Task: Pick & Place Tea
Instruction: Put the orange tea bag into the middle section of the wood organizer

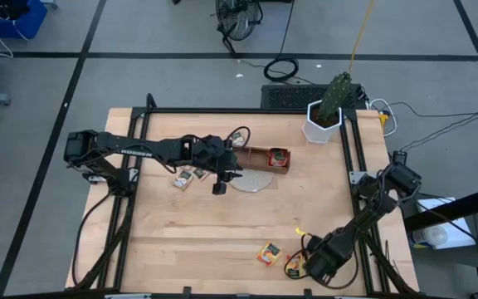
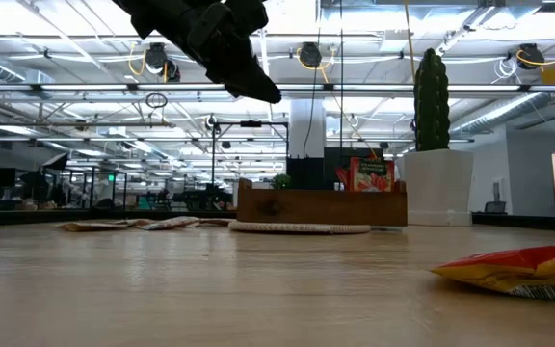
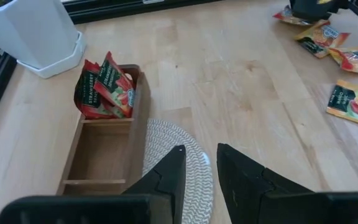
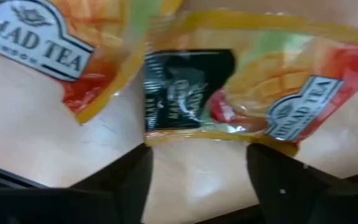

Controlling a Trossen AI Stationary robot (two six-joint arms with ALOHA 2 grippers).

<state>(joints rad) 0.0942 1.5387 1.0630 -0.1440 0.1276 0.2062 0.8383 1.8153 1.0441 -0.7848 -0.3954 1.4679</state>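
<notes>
Down at the near right corner of the pale plank table [image 1: 222, 224], the right gripper [image 1: 312, 264] hangs low over a small heap of orange-yellow sachets [image 1: 295, 264], close to the table's front edge. Its dark fingers [image 4: 120, 180] stand spread wide with bare wood between them, just short of a glossy, crinkled orange-yellow sachet [image 4: 272, 93] with a dark label; they grasp nothing. One more orange-yellow sachet [image 1: 268, 253] lies flat just beside the heap.

The left gripper [image 1: 220, 184] hovers mid-table above the edge of a round woven mat [image 1: 251, 179], its fingers [image 3: 166, 174] parted by a narrow gap and empty. Beside the mat sits the brown wooden tray [image 3: 138, 118], a long box with dividers: red sachets [image 3: 104, 90] stand upright in the end compartment nearest the white faceted cactus pot [image 1: 322, 123], and the next compartment shows bare wood. Pale sachets [image 1: 187, 176] lie scattered flat just beside the left arm. A broad stretch of open wood separates the mat from the front heap.
</notes>
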